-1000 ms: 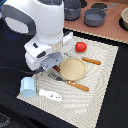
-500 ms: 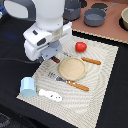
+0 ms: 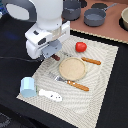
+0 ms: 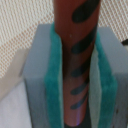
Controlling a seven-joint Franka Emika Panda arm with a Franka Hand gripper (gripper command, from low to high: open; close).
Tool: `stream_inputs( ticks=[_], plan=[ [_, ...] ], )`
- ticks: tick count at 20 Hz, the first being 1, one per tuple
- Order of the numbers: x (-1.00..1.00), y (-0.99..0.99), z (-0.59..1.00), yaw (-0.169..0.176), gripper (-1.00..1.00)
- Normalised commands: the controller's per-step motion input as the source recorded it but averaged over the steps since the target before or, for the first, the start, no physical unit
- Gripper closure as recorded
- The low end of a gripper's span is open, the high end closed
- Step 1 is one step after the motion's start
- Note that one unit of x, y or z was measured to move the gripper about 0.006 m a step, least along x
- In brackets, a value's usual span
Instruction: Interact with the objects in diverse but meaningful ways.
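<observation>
Clearly, your jaws are pinching the dark brown toy sausage with black grill marks point(image 4: 76, 60): the wrist view shows it upright between the two teal foam pads point(image 4: 54, 85) of the grey gripper point(image 4: 75, 100), both pads pressed against its sides. In the exterior view the white arm holds that gripper point(image 3: 55, 56) just above the pale woven placemat point(image 3: 107, 75) on the dark worktop point(image 3: 15, 65), beside the round tan plate point(image 3: 73, 68); the sausage itself is too hidden there to place more exactly.

As a judgement, one object is picked up and in hand, and nothing shows it set down anywhere yet. The round red toy tomato point(image 3: 80, 46) sits on the mat beyond the plate, the light blue plastic cup point(image 3: 28, 87) rests at the mat's near corner on the exterior view's left, and the white elongated piece point(image 3: 51, 94) lies just beside it; all three look untouched. Orange-handled cutlery point(image 3: 91, 61) flanks the plate, and grey pots point(image 3: 95, 16) stand well apart at the back. You have the placement of the sausage and the other three items left to work through.
</observation>
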Motion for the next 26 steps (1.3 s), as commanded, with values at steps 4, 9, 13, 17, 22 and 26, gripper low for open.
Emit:
stream_inputs(
  ticks=[4,9,13,17,22,26],
  plan=[
    [-0.33,0.1,0.46,0.0,-1.0],
    [-0.02,0.23,0.5,0.022,-1.0],
    [0.35,0.54,0.6,0.124,-1.0],
    [0.54,0.42,0.47,0.147,-1.0],
    [0.62,0.24,0.3,0.127,-1.0],
    [0.75,0.07,0.17,0.069,-1.0]
  ],
)
